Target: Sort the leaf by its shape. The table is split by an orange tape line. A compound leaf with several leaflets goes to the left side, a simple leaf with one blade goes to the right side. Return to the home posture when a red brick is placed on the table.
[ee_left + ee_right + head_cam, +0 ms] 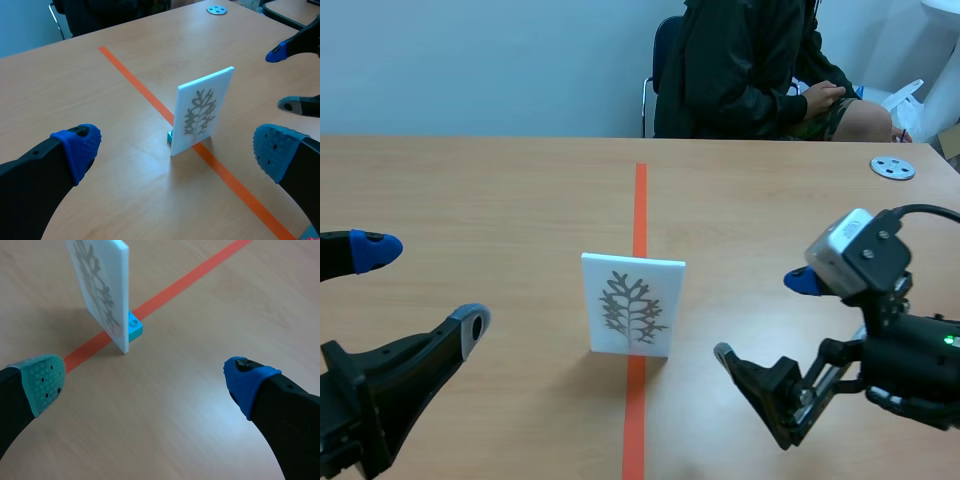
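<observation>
Since the card point(633, 303) stands upright on the tape point(640, 200) in a small teal base point(134, 326), you should expect it to be light, stiff, smooth and easily toppled; pinch its side edges, low down. Its leaf is many-branched. Your left gripper point(423, 288) and right gripper point(763, 318) flank it, both spread wide and holding nothing. No container shows.

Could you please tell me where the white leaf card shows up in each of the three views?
Scene view: the white leaf card stands upright at mid-picture, on the orange tape line.
Left wrist view: the card stands ahead of the left gripper, on the line.
Right wrist view: the card stands ahead of the right gripper, partly cut off.
Shared landmark: the orange tape line under the card.
</observation>
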### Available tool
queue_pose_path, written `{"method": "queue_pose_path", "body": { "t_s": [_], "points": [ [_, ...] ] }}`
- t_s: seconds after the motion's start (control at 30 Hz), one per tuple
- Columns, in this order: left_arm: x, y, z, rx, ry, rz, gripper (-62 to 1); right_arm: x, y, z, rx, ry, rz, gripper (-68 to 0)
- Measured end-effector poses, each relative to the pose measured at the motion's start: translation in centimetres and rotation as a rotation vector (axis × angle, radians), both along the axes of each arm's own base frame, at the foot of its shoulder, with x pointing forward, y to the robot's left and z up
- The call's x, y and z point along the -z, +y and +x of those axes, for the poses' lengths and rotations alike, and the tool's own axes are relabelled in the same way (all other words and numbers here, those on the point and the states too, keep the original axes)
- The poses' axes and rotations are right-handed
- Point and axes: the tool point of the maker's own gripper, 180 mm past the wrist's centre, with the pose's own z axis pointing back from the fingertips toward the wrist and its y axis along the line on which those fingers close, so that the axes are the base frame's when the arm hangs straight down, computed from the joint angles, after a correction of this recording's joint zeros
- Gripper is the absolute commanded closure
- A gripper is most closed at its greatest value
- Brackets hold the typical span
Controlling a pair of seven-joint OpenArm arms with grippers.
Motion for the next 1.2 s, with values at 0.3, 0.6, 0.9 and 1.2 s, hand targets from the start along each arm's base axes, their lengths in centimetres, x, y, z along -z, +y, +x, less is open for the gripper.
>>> {"method": "queue_pose_path", "body": {
  "t_s": [0.3,0.6,0.9,1.2],
  "points": [
    [0.0,0.0,0.0,0.000,0.000,0.000,-62.3,3.9,4.3,2.0,-0.037,0.019,0.070,-67.9],
    [0.0,0.0,0.0,0.000,0.000,0.000,-62.3,5.4,9.3,2.0,-0.163,-0.016,0.104,-67.9],
    [0.0,0.0,0.0,0.000,0.000,0.000,-62.3,5.9,10.7,2.4,-0.166,-0.023,0.107,-65.1],
    [0.0,0.0,0.0,0.000,0.000,0.000,-62.3,5.9,10.7,2.4,-0.168,-0.026,0.106,-32.0]
  ]
}}
